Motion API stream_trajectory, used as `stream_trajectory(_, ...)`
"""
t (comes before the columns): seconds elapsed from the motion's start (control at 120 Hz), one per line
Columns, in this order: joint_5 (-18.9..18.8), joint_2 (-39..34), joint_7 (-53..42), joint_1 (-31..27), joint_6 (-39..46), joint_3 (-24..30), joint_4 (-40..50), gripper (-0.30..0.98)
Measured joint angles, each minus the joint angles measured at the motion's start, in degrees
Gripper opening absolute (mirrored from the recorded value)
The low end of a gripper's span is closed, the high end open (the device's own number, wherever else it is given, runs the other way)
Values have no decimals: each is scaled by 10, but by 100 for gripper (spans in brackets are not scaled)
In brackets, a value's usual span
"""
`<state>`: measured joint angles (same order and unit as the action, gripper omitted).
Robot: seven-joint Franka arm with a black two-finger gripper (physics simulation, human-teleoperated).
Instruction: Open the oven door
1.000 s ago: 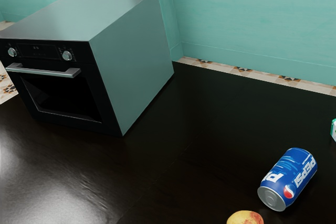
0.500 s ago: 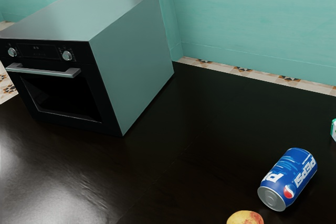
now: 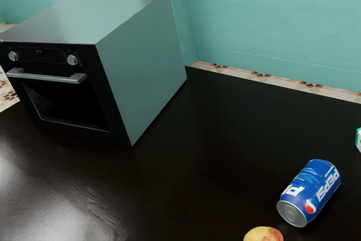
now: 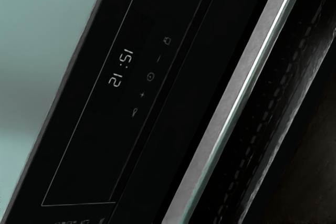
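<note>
At the exterior view's left, the oven door (image 3: 73, 104) is shut; pulling its bar handle (image 3: 45, 77) remains. I can't tell the gripper's state.

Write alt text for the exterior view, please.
An oven with its door shut stands on a dark table. Toward the exterior view's right, a blue Pepsi can lies on its side near a partly cropped fruit.

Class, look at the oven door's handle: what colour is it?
The handle is silvery grey; the wrist view shows it best.
</note>
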<state>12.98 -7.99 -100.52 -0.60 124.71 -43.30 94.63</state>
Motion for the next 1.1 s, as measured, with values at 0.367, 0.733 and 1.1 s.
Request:
stream_trajectory(0.367,24,54,-74,-6,3,0,-12,69)
stream_trajectory(0.733,37,61,-115,-2,2,6,-12,69)
stream_trajectory(1.1,46,64,-138,-1,1,6,-6,69)
